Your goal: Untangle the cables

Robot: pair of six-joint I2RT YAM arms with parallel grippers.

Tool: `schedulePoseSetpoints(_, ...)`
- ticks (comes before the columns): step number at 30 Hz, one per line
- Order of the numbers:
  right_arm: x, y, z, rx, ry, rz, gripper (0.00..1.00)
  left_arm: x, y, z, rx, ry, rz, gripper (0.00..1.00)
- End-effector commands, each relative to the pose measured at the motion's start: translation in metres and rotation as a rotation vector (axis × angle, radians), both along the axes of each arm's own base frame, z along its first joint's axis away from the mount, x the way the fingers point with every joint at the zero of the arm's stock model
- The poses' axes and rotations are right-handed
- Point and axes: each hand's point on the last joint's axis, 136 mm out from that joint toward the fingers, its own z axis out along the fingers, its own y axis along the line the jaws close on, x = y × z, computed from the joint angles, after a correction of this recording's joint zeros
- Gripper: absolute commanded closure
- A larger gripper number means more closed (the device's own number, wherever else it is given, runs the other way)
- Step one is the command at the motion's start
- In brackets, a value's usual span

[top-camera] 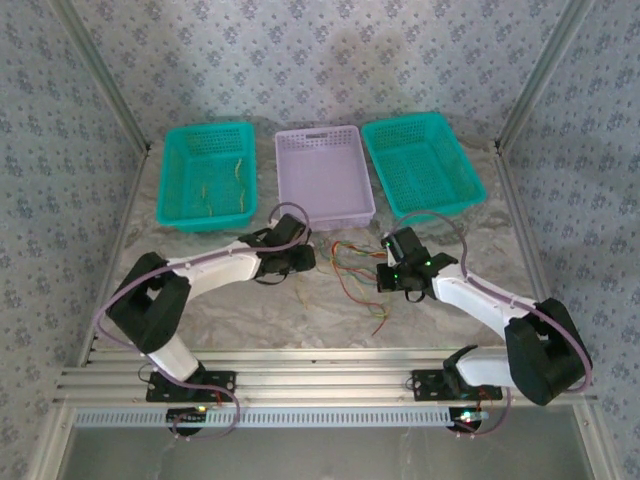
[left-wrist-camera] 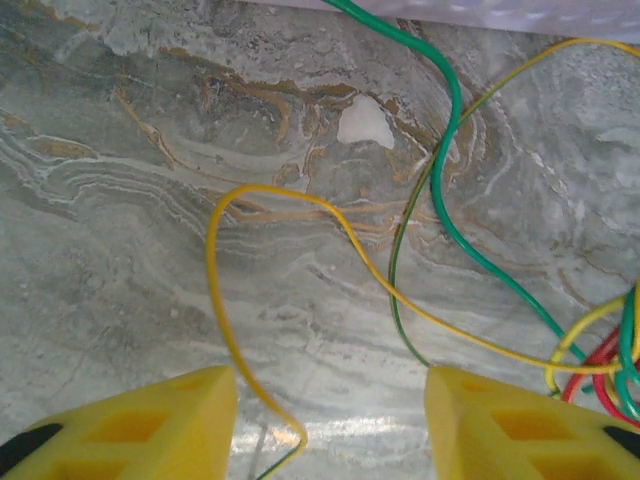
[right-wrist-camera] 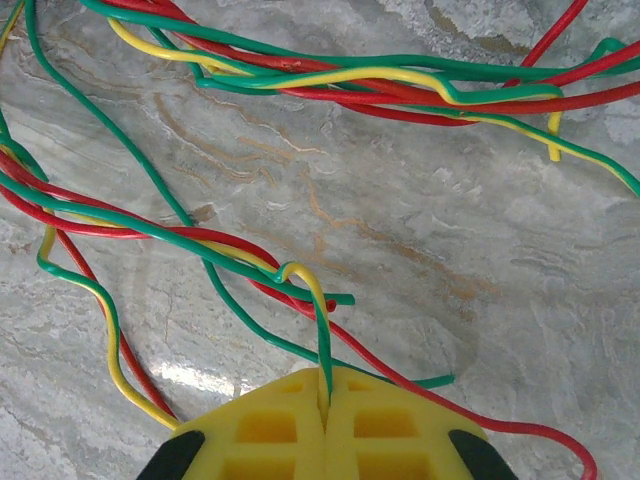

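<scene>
The cables (top-camera: 352,268) lie in a loose tangle of yellow, green and red wires on the marble-patterned table between the two arms. My left gripper (left-wrist-camera: 330,385) is open just left of the tangle. A thin yellow cable (left-wrist-camera: 222,320) loops down between its yellow fingers (left-wrist-camera: 180,420) without being pinched, and a green cable (left-wrist-camera: 455,130) curves past on the right. My right gripper (right-wrist-camera: 325,378) is shut on a yellow-and-green cable (right-wrist-camera: 326,325) that rises out of the knot. Red cables (right-wrist-camera: 420,395) and green ones run under and around it.
Three baskets stand in a row behind the tangle: a teal basket (top-camera: 205,131) on the left holding a few yellow wires (top-camera: 239,172), a lilac basket (top-camera: 318,132) in the middle, and a teal basket (top-camera: 405,122) on the right. Aluminium frame rails border the table.
</scene>
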Motion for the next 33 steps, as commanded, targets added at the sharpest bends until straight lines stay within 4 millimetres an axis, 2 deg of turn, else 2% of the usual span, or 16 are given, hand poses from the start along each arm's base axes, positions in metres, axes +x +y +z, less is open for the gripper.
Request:
schedulePoseSetpoints(1, -0.002, 0.004, 0.005, 0.019, -0.020, 0.024, 1.00, 0.012, -0.003, 0.007, 0.022, -0.036, 0.003, 0.52)
schedulePoseSetpoints(3, -0.002, 0.004, 0.006, 0.020, -0.022, 0.023, 1.00, 0.015, -0.003, 0.005, 0.036, -0.034, 0.005, 0.57)
schedulePoseSetpoints(8, -0.002, 0.004, 0.006, 0.019, -0.026, 0.026, 1.00, 0.016, -0.001, 0.002, 0.068, -0.024, 0.004, 0.58)
schedulePoseSetpoints(10, -0.003, 0.004, 0.007, 0.022, -0.030, 0.028, 1.00, 0.015, 0.001, 0.000, 0.071, -0.024, 0.008, 0.61)
schedulePoseSetpoints(12, -0.003, 0.005, 0.006, 0.025, -0.028, 0.027, 1.00, 0.015, 0.002, -0.002, 0.082, -0.022, 0.009, 0.67)
schedulePoseSetpoints(17, -0.002, 0.005, 0.008, 0.022, -0.034, 0.027, 1.00, 0.016, 0.006, -0.004, 0.112, -0.022, 0.008, 0.98)
schedulePoseSetpoints(19, -0.002, 0.003, 0.008, 0.020, -0.033, 0.024, 1.00, 0.015, 0.007, -0.001, 0.115, -0.022, 0.008, 1.00)
schedulePoseSetpoints(24, -0.002, 0.002, 0.006, 0.013, -0.030, 0.019, 1.00, 0.012, 0.015, 0.024, 0.114, -0.063, 0.006, 1.00)
schedulePoseSetpoints(27, -0.002, 0.001, 0.004, 0.006, -0.027, 0.016, 1.00, 0.008, 0.020, 0.048, 0.095, -0.096, 0.003, 1.00)
schedulePoseSetpoints(33, -0.002, -0.002, -0.008, -0.024, 0.008, -0.001, 1.00, -0.008, 0.036, 0.108, 0.022, -0.187, 0.011, 1.00)
